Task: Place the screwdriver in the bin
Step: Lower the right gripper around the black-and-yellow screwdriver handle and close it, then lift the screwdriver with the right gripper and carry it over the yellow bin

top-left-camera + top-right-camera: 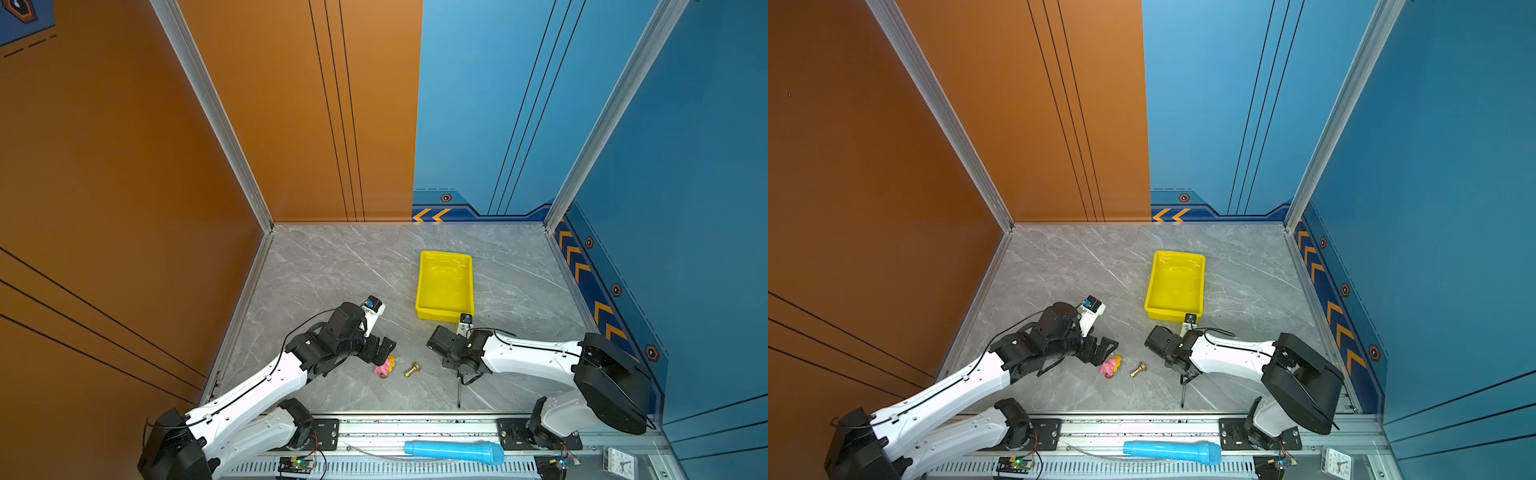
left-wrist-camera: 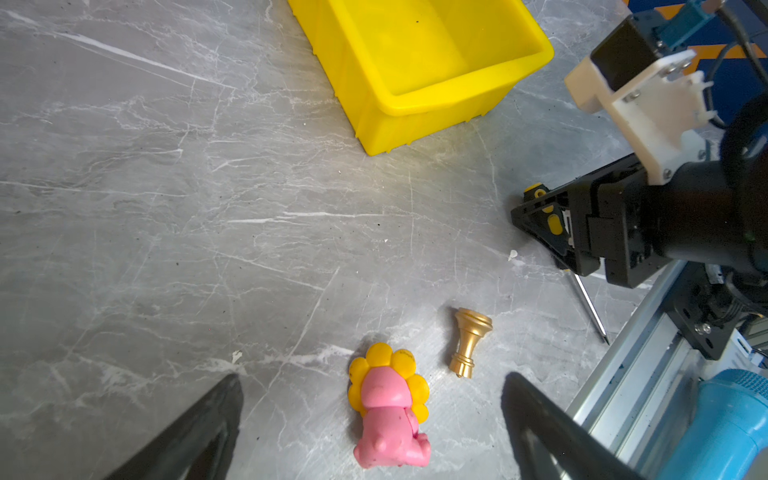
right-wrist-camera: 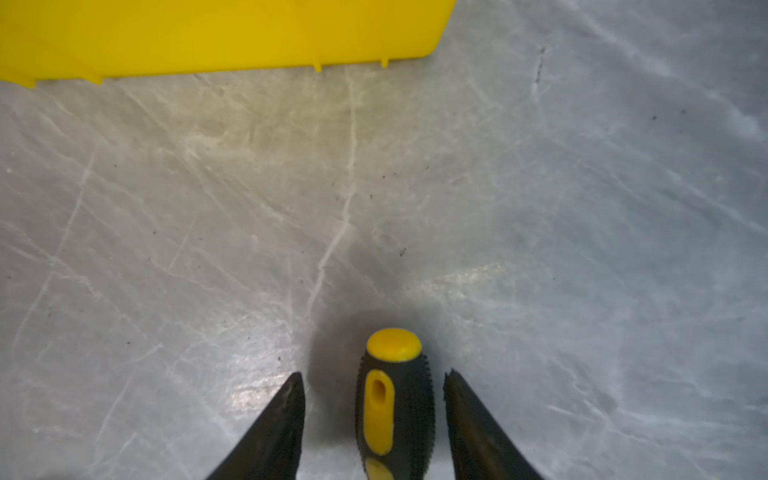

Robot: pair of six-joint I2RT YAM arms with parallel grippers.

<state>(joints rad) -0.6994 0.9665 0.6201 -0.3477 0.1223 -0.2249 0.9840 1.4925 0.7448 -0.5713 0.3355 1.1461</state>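
Near the worktop's front edge | right gripper (image 3: 374,415) part-open astride screwdriver (image 3: 394,407) handle, no grip yet | risk: off-centre squeeze rolls it away; bin (image 1: 444,309) empty

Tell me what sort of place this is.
Probably a robot test cell, not a home or workshop: two arms bolted to an aluminium rail, a marble-look table boxed in by printed orange and blue panels, and unrelated props, such as a yellow bin and a pink toy.
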